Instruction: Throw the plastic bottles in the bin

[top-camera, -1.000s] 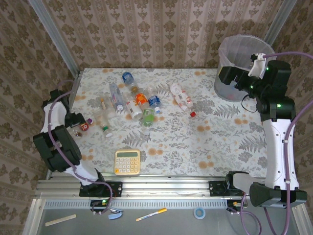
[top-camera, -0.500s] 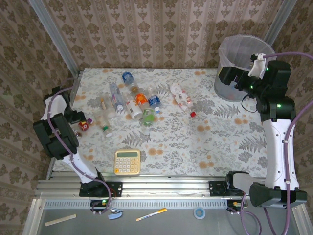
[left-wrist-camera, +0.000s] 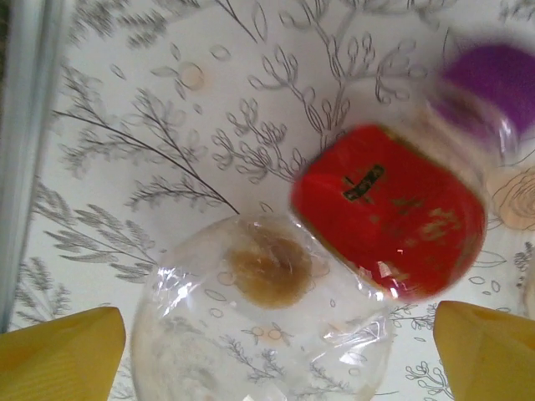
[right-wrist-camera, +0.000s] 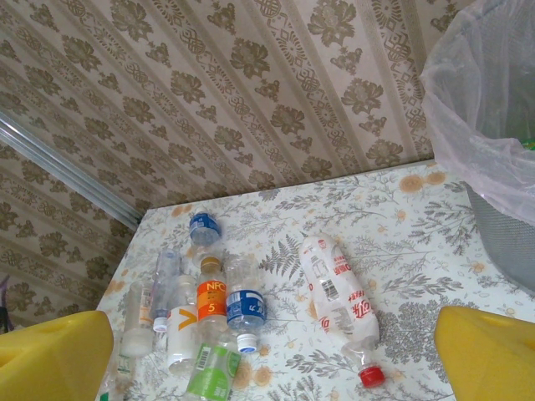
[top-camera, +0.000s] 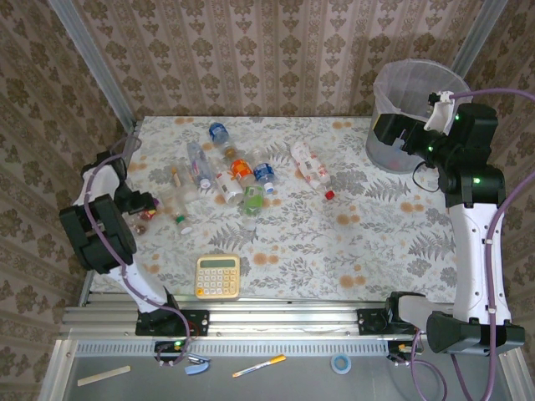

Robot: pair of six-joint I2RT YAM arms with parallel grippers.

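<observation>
- A calculator (top-camera: 217, 276) is lying at the worktop's (top-camera: 351, 242) near edge.
- The left end effector (left-wrist-camera: 280, 355) is standing wide open, gripping nothing, its fingers (left-wrist-camera: 58, 351) flanking a clear bottle (left-wrist-camera: 251, 284) with a red label.
- Other bottles (top-camera: 238, 171) are lying clustered left of centre, with a white-and-red bottle (top-camera: 309, 164) sitting apart to their right.
- The right end effector (right-wrist-camera: 272, 355) is hovering wide open and empty beside the bin (top-camera: 418, 88) at the far right corner.

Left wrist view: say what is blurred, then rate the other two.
Left wrist view: purple shape at top right smeared, clear bottle shows glints, red label fairly sharp. Right wrist view: bottles crisp, yellow fingers soft. Top external view: evenly lit, sharp.
</observation>
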